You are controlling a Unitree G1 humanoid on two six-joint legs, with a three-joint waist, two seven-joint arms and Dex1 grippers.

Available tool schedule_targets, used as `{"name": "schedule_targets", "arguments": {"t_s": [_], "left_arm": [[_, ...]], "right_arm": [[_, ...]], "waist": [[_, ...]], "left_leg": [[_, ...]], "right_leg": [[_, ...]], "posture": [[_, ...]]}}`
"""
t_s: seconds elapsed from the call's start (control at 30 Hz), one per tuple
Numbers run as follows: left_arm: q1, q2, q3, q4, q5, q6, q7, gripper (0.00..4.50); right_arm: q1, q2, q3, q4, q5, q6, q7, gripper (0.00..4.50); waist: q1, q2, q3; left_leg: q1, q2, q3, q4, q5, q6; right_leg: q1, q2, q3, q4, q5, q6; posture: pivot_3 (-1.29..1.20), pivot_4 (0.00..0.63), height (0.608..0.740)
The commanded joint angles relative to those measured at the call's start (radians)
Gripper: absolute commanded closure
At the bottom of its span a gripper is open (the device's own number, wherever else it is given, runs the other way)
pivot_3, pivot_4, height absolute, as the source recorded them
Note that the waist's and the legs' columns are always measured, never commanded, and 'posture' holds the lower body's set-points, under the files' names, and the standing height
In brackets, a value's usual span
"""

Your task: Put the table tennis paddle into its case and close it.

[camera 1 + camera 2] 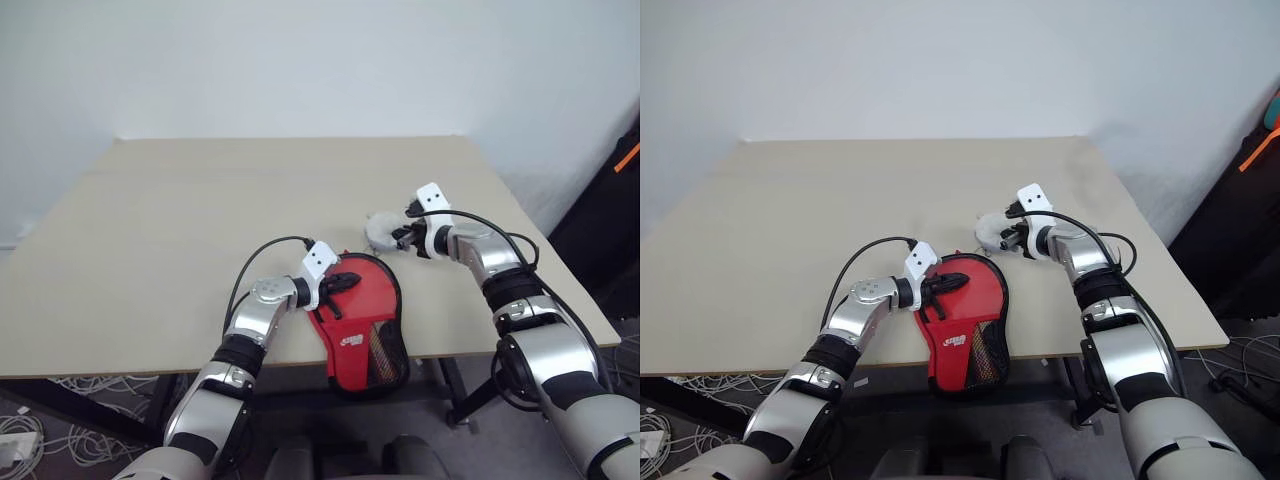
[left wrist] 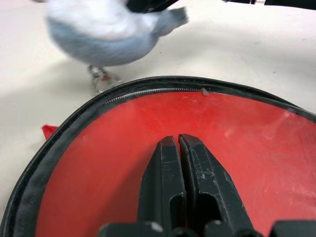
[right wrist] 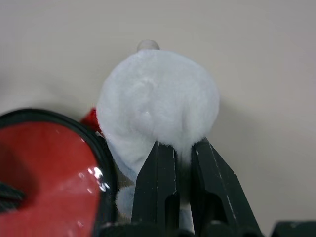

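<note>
The red case (image 1: 365,320) with black trim lies at the table's front edge, and its narrow mesh end hangs over the edge. My left gripper (image 1: 350,282) is shut, its fingertips (image 2: 170,148) resting on the case's red face (image 2: 98,168) just inside the zip line. My right gripper (image 1: 400,238) is shut on a pale bluish-white fluffy lump (image 3: 158,98), just past the case's round end (image 3: 49,168). In the left wrist view the lump (image 2: 108,29) hangs above the table beyond the case rim. The table tennis paddle shows partly through the mesh.
The beige table (image 1: 200,200) stretches away behind and to the left of the case. A dark bag with an orange strip (image 1: 615,190) stands off the table's right side. Cables (image 1: 20,430) lie on the floor at the lower left.
</note>
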Motion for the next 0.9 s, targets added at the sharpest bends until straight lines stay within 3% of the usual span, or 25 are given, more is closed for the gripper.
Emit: {"name": "schedule_targets", "arguments": {"t_s": [0.03, 0.37, 0.53, 0.9], "left_arm": [[0.006, 0.005, -0.013, 0.041, 0.026, 0.012, -0.005, 4.50], [-0.004, -0.001, -0.018, 0.053, 0.028, 0.009, -0.016, 4.50], [-0.017, -0.005, -0.021, 0.071, 0.031, 0.004, -0.020, 4.50], [-0.034, -0.005, -0.023, 0.098, 0.037, -0.009, -0.033, 4.50]], "right_arm": [[0.030, -0.090, -0.014, -0.115, -0.017, 0.002, 0.042, 4.48], [0.233, -0.276, -0.032, -0.516, 0.031, 0.181, 0.175, 4.48], [0.366, -0.373, -0.050, -0.769, 0.132, 0.255, 0.293, 4.48], [0.529, -0.519, -0.074, -0.957, 0.220, 0.303, 0.369, 4.48]], "waist": [[0.001, 0.000, 0.000], [0.007, 0.004, -0.002], [0.010, 0.004, -0.002], [0.017, 0.003, -0.002]], "left_leg": [[0.000, 0.000, 0.000, 0.000, 0.000, 0.000], [0.000, -0.001, 0.000, 0.001, 0.000, 0.000], [0.000, -0.001, 0.000, 0.001, 0.000, 0.001], [0.000, -0.001, 0.000, 0.002, -0.001, 0.001]], "right_leg": [[0.000, 0.000, 0.000, 0.000, 0.000, 0.000], [0.000, 0.000, 0.000, -0.001, 0.000, 0.000], [0.001, -0.001, 0.000, -0.001, -0.001, 0.001], [0.001, -0.001, 0.000, -0.002, -0.004, 0.005]], "posture": [[0.00, 0.000, 0.740], [0.00, 0.000, 0.740], [0.00, 0.000, 0.740], [0.00, 0.000, 0.740]]}}
